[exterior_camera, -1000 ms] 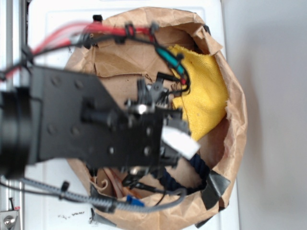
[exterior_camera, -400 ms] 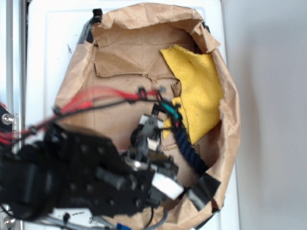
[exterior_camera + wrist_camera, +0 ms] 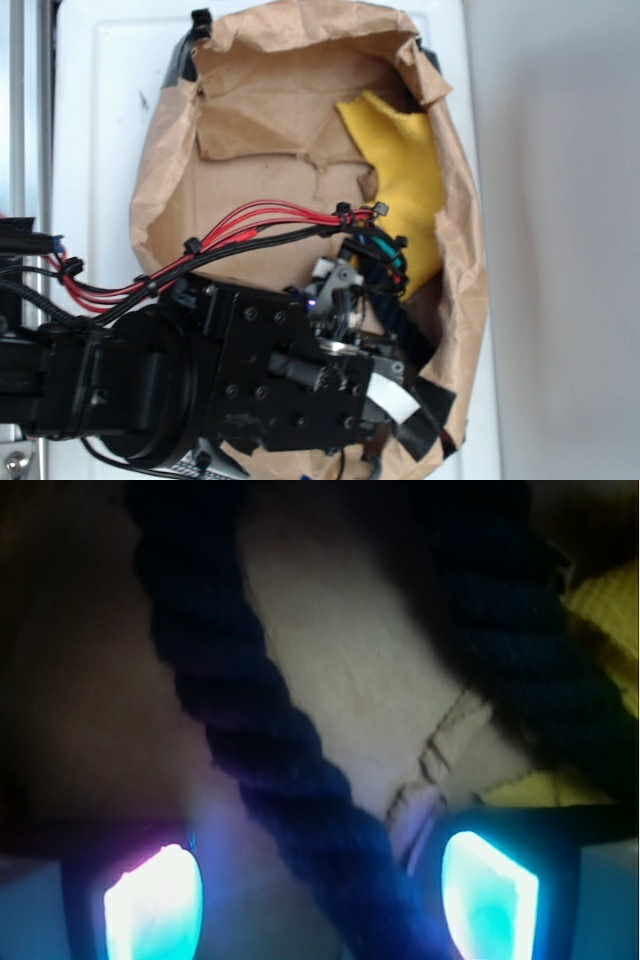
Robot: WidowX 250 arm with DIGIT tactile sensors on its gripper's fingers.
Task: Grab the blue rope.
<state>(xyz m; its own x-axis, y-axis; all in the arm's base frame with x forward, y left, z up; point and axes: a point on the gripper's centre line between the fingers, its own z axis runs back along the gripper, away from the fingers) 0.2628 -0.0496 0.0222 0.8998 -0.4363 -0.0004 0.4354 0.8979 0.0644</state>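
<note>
I am low inside the brown paper bag (image 3: 170, 190), whose crumpled walls ring a creased, flat paper floor; the bag sits on a white surface (image 3: 95, 90), with a plain pale grey area (image 3: 560, 240) to one side and a metal rail (image 3: 28, 110) along the opposite edge. From outside, my black arm (image 3: 150, 385) fills the lower part of the view, red wires (image 3: 260, 225) tied along it, and it hides my fingers there. Through my own wrist camera, my gripper (image 3: 320, 895) stands spread apart, the two fingertips (image 3: 152, 905) glowing cyan at the bottom corners with a wide gap between them. The blue rope (image 3: 270, 750) runs down through that gap, a thick dark navy twist crossing from upper left toward the bottom middle, nearer the right pad but touching neither as far as I can see. A second stretch of the same rope passes across the upper right, lying partly over the yellow cloth (image 3: 610, 600), whose knitted edge shows at the right border. In the outside view only a short dark piece of rope (image 3: 405, 322) shows beside my wrist, just below the yellow cloth (image 3: 405, 170), which lies against the bag's far wall. A black flap (image 3: 425, 420) sticks out at the bag's lower edge.
</note>
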